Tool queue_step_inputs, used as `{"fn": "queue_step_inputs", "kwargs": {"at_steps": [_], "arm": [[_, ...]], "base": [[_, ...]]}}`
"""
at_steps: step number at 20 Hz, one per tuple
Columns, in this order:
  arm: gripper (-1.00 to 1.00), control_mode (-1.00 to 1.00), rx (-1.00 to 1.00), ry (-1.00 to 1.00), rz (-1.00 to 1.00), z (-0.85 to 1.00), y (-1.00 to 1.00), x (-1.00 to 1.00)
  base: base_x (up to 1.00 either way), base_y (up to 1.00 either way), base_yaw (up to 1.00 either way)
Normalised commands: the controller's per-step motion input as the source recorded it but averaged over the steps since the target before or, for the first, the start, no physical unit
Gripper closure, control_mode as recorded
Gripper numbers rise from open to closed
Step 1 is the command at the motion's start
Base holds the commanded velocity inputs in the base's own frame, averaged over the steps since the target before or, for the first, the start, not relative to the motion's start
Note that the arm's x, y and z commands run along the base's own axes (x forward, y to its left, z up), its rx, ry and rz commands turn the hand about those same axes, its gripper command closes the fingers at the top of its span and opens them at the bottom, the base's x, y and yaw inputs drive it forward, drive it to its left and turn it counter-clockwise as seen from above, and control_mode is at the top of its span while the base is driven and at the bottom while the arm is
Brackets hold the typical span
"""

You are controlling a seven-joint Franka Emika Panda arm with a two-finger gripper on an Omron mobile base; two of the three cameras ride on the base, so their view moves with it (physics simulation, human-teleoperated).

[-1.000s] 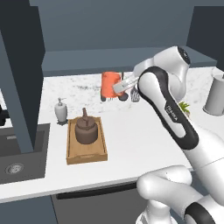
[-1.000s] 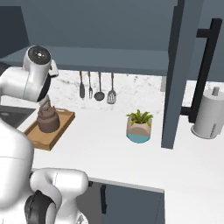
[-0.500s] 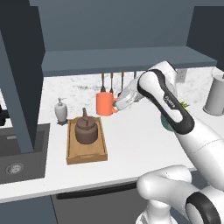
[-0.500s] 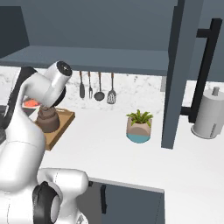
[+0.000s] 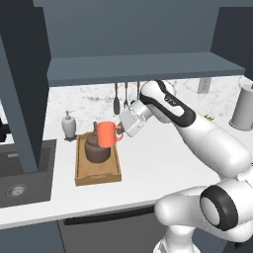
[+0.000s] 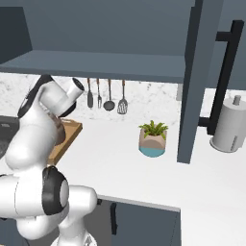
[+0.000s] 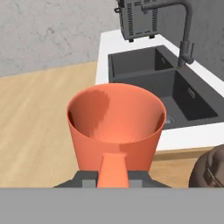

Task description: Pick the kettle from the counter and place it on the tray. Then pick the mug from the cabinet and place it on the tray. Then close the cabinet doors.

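Mug (image 5: 105,134) was up in the air over the tray (image 5: 97,175), pinched by its handle in the tool (image 5: 120,130), jaws narrow around that handle. Kettle (image 5: 96,148) sat on the tray already, so this looked like the second step, the mug's delivery. The bare wood lay on the tray's near half; the next move seemingly called for lowering there, clear of the kettle, then releasing. Cabinet doors (image 6: 225,79) stood open, not yet shut.

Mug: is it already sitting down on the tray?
No, the mug hangs in the end effector beside the kettle, clear of the tray.
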Motion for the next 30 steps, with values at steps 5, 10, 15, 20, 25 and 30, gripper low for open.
{"fn": "queue_step_inputs", "kwargs": {"at_steps": [5,10,15,20,25,30], "arm": [[1.00,-1.00,-0.02,0.01,0.00,-0.14,0.01,0.06],[1.00,-1.00,0.00,0.00,0.00,-0.27,0.16,0.20],[1.00,-1.00,0.00,0.00,0.00,-0.39,0.20,0.17],[1.00,-1.00,-0.01,-0.05,0.00,-0.58,0.13,0.09],[1.00,-1.00,-0.03,-0.19,0.00,-0.64,0.05,0.00],[1.00,-1.00,0.00,-0.22,0.00,-0.47,0.03,0.05]], "base": [[0.00,0.00,0.00],[0.00,0.00,0.00],[0.00,0.00,0.00],[0.00,0.00,0.00],[0.00,0.00,0.00],[0.00,0.00,0.00]]}}
